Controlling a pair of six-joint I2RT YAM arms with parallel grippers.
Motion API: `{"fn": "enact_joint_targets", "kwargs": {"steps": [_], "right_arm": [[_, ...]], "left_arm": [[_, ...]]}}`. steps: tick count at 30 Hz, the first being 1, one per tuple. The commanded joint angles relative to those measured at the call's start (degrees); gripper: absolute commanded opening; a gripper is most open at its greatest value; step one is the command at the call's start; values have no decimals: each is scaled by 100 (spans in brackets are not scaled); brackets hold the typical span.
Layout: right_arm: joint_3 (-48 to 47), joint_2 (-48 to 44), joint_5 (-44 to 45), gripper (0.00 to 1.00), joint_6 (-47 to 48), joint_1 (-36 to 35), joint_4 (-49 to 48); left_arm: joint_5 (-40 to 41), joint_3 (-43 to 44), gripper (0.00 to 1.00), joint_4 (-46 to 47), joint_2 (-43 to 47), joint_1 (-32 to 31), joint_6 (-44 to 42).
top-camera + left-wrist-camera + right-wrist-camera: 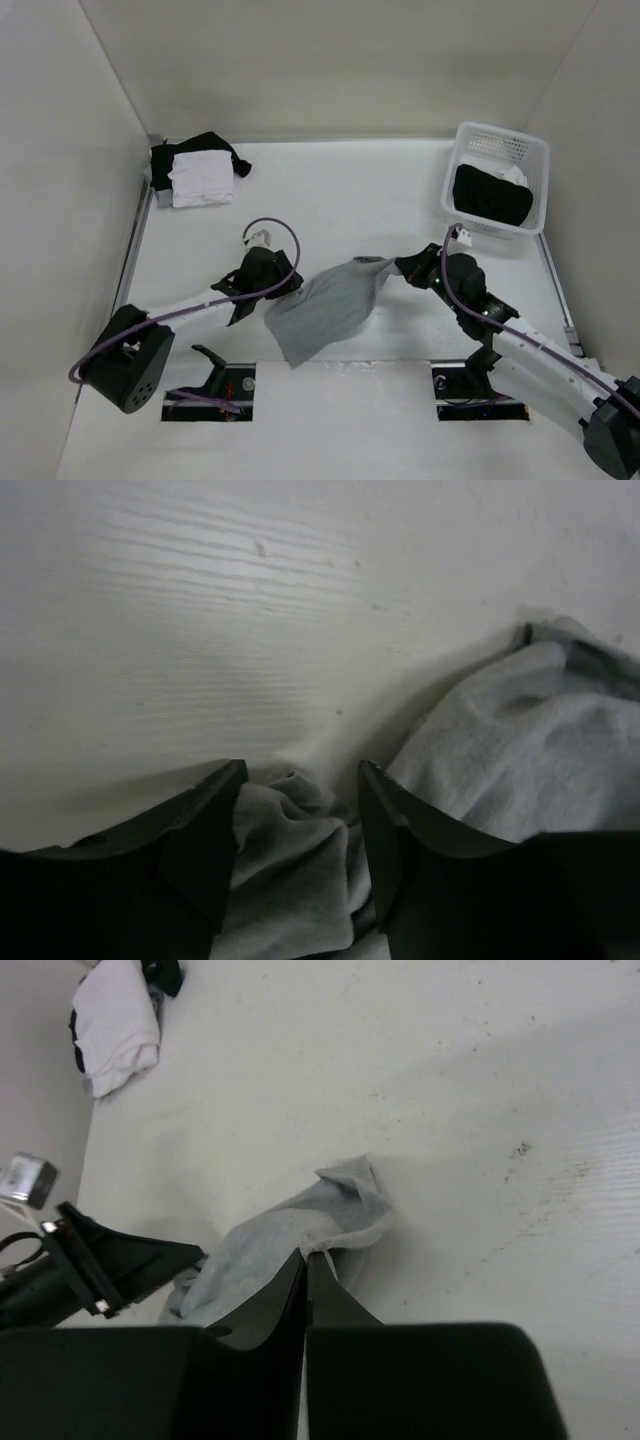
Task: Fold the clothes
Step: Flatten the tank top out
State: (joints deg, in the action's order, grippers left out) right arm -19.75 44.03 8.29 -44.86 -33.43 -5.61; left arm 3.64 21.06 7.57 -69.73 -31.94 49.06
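Black and narrow, the right pincer [305,1260] is clamped on an edge of the plain medium-grey short-sleeved T-shirt [290,1225], its two fingers pressed together with a thin lip of cloth caught between them. The left pincer [300,780] stands with its fingers apart. A bunched fold of the same grey shirt lies in the gap, and nothing shows the fingers squeezing it.

From above, the shirt [325,305] is a crumpled slanted shape on the white surface [340,190], near the arms' edge and between the two pincers. Its far right corner is at the right pincer [400,268] and its left side is at the left pincer [285,290]. It is not spread flat, and no neat fold shows.

I judge the step to be taking hold of the shirt on both sides so that it can be drawn out flat before folding. The next move calls for the left pincer to close firmly on its fold. The two arms would then pull apart evenly so the cloth opens without slipping from either grip.

Further out, a small pile of black and white garments [200,175] sits in the far left corner. A black garment [490,195] lies in the white plastic lattice basket [500,135] at the far right.
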Motion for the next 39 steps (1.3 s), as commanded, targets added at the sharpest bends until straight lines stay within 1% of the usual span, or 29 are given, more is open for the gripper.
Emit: {"fn": "enact_joint_targets", "kwargs": {"steps": [1,2,4,5,7,8,10,12,13,15,16,18,19,20,21,23,24,26,29,32,35,37,38,39], "right_arm": [[-3,-52,-162,3,21,86,-705],[6,-52,-170,3,30,148,-705],[-3,-9,-214,4,30,218,-722],[-20,52,-249,4,30,245,-775],[-82,228,-319,4,39,280,-915],[-134,368,-355,4,48,306,-1046],[-309,736,-399,4,135,368,-1293],[-546,1105,-416,4,197,499,-1521],[-617,1229,-434,4,223,543,-1627],[-907,1694,-556,4,285,728,-1943],[-1012,1836,-644,4,259,781,-1988],[-1189,2187,-698,4,206,834,-2111],[-1268,2380,-767,4,145,843,-2155],[-1303,2539,-777,4,136,834,-2216],[-1330,2714,-759,4,118,817,-2286],[-1374,3048,-803,3,48,808,-2453],[-1391,3181,-812,3,13,808,-2506],[-1427,3305,-882,3,-49,808,-2551],[-1409,3270,-987,3,4,808,-2586],[-1322,3200,-1057,3,21,808,-2603],[-1277,3252,-1093,3,-5,808,-2709],[-1251,3287,-1137,3,-31,808,-2770],[-1242,3313,-1154,3,-49,790,-2814],[-1242,3322,-1155,3,-58,781,-2814]], "left_arm": [[-547,275,41,156,-619,-404,-238],[-644,372,30,122,-803,-457,-300],[-741,460,13,130,-997,-431,-327],[-716,530,9,113,-1059,-379,-335],[-654,679,5,174,-1103,-177,-388],[-558,898,3,218,-1182,24,-432],[-295,1416,0,393,-1436,324,-511],[-22,2231,0,613,-1945,596,-459],[40,2462,0,666,-2087,641,-450],[320,3138,8,903,-2543,834,-441],[409,3541,21,999,-2841,983,-484],[401,3904,43,966,-3106,1194,-520],[349,3949,52,913,-3116,1326,-494],[322,3845,56,921,-3003,1457,-494],[365,3662,59,947,-2846,1546,-502],[584,3091,59,1053,-2380,1722,-450],[698,2749,57,1123,-2134,1748,-398],[813,2081,50,1159,-1695,1696,-301],[779,1219,42,1054,-1202,1538,-230],[823,464,41,563,-693,1503,94],[796,294,41,333,-515,1415,52],[857,311,39,262,-628,1388,-1],[893,355,35,314,-838,1423,-28],[867,390,33,367,-962,1450,-28]]}}
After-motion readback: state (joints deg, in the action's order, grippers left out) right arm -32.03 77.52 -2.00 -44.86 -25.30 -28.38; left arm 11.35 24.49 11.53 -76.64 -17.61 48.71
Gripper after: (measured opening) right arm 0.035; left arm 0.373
